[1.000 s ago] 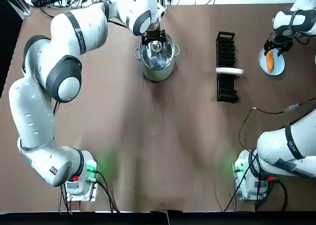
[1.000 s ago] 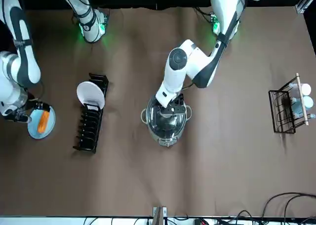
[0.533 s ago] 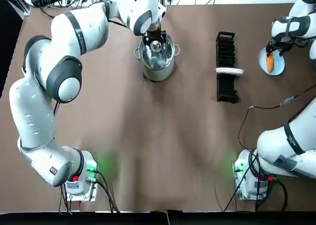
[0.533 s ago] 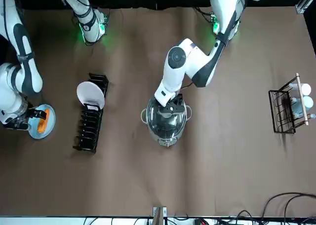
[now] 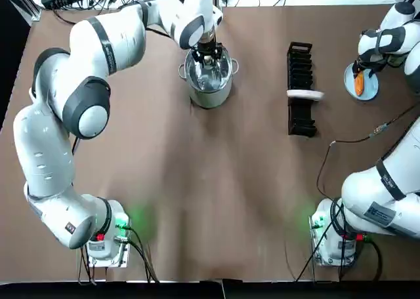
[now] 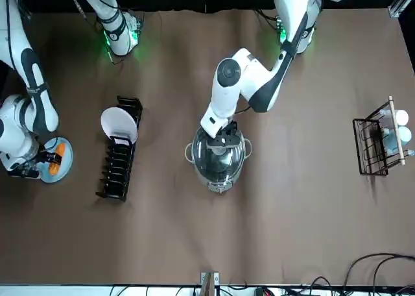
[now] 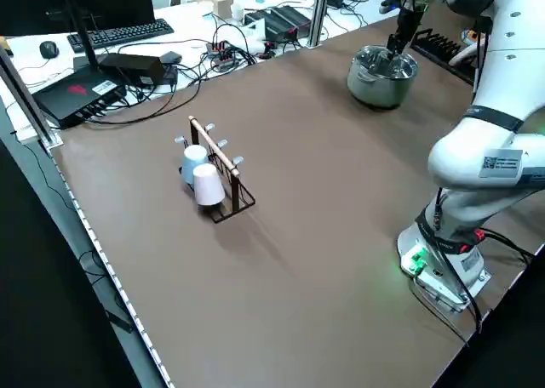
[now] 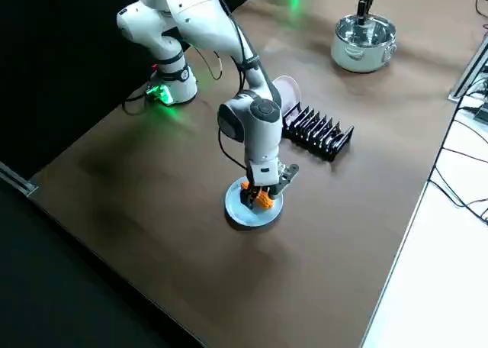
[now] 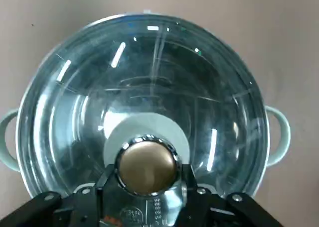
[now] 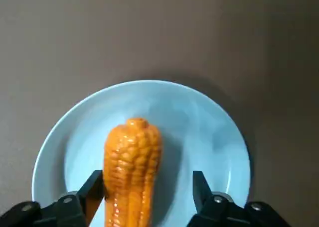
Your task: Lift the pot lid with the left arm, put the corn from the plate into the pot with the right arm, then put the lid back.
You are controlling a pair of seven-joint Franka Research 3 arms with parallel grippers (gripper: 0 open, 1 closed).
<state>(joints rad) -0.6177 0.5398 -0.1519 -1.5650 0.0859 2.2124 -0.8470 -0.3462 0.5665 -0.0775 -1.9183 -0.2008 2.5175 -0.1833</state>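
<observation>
A steel pot (image 5: 209, 84) stands at the far middle of the table with its glass lid (image 9: 149, 87) on it. My left gripper (image 5: 207, 52) reaches down from above and is shut on the lid's round metal knob (image 9: 147, 166). Whether the lid has risen off the rim cannot be told. At the far right an orange corn cob (image 10: 132, 162) lies on a light blue plate (image 10: 209, 137). My right gripper (image 10: 147, 184) is open and low over the plate, its fingers on either side of the corn, one finger against it.
A black dish rack (image 5: 300, 115) holding one white plate (image 5: 305, 94) stands between the pot and the blue plate. A wire rack with cups (image 6: 379, 140) sits at the table's left side. A loose cable (image 5: 354, 145) lies near the right arm's base.
My right gripper has come down over the plate and now straddles the corn. The left gripper has stayed at the lid knob, shifting only slightly.
</observation>
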